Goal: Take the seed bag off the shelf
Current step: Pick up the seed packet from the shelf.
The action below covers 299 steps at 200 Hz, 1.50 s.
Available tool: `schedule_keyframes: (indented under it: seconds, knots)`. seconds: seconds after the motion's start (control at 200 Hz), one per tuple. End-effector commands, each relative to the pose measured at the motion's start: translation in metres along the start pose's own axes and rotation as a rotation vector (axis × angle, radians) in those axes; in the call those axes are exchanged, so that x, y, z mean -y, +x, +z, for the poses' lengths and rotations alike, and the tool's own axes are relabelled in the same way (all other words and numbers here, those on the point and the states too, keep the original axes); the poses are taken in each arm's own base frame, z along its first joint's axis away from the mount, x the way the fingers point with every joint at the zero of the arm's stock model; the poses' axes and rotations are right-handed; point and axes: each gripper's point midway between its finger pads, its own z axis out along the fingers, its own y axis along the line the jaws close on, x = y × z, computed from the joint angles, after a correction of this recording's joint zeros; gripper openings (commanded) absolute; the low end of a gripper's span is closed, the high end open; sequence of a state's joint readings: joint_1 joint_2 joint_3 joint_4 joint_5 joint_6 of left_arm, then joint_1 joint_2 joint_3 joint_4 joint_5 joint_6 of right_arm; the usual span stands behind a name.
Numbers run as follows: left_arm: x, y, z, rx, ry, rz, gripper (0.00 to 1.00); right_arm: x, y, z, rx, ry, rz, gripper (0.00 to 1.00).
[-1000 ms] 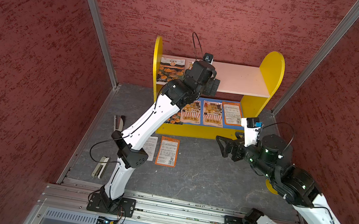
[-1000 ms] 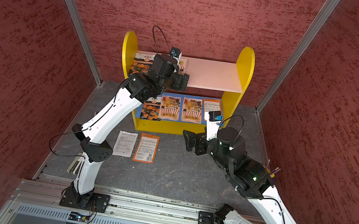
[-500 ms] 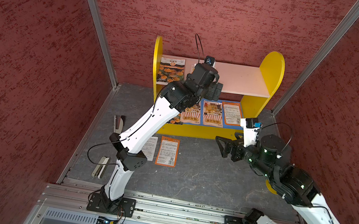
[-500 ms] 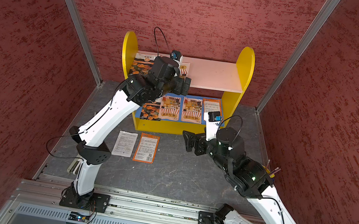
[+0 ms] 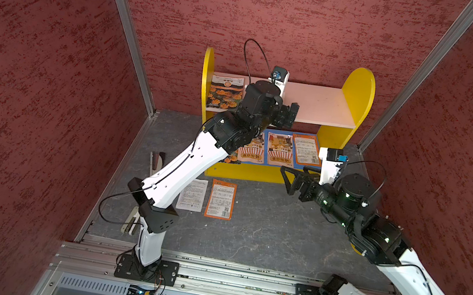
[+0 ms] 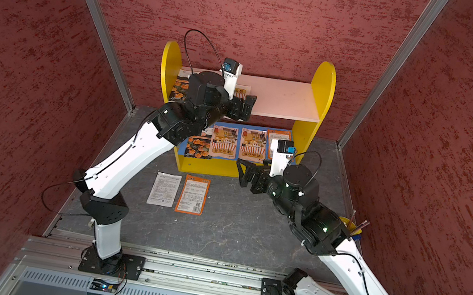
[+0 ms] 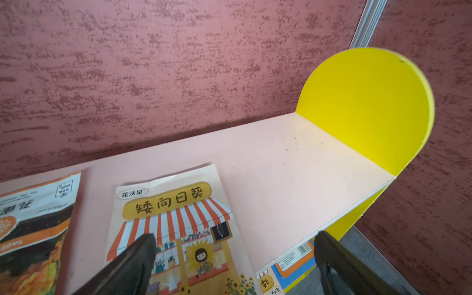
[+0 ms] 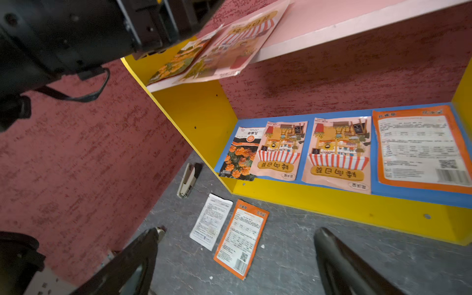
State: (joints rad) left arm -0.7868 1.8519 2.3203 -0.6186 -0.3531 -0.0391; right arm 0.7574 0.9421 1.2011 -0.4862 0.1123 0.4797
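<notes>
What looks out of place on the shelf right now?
The sunflower seed bag on the pink upper board lies skewed, its corner overhanging the front edge. On the blue lower board, the marigold bag also pokes past the front lip.

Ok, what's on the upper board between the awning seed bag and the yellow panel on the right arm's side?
Nothing: the left wrist view shows bare upper board from the awning seed bag to the yellow panel.

My left claw (image 6: 248, 108) is at the pink upper board's front edge on the shelf (image 6: 323, 85). My right claw (image 6: 240, 173), jaws apart, is high in front of the shelf. White packet (image 6: 164, 189) and orange packet (image 6: 193, 194) lie side by side on the floor (image 6: 247, 231).
</notes>
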Motion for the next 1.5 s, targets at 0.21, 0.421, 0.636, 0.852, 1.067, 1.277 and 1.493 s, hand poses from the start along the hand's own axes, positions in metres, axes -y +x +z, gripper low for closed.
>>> schedule_keyframes:
  seconds: [0.21,0.421,0.636,0.852,1.067,1.277,1.493]
  knots:
    - [0.007,-0.022,-0.092,0.085,0.218,0.023,1.00,-0.012,-0.053,0.024,0.204,-0.022,0.277,0.97]
    - [-0.001,0.027,-0.169,-0.006,0.366,0.007,1.00,-0.009,-0.078,0.043,0.263,-0.044,0.374,0.87]
    - [-0.003,0.091,-0.217,-0.147,0.472,-0.082,1.00,0.000,-0.093,0.075,0.250,-0.133,0.506,0.74]
    - [-0.014,0.138,-0.224,-0.218,0.432,-0.207,1.00,0.001,-0.096,0.105,0.199,-0.176,0.545,0.63]
    - [-0.028,0.154,-0.219,-0.236,0.337,-0.282,1.00,0.000,-0.096,0.123,0.173,-0.205,0.563,0.55]
    - [-0.032,0.168,-0.218,-0.272,0.301,-0.281,1.00,-0.004,-0.095,0.132,0.163,-0.236,0.584,0.40]
    - [-0.030,0.169,-0.228,-0.246,0.342,-0.276,1.00,-0.002,-0.100,0.132,0.179,-0.247,0.581,0.14]
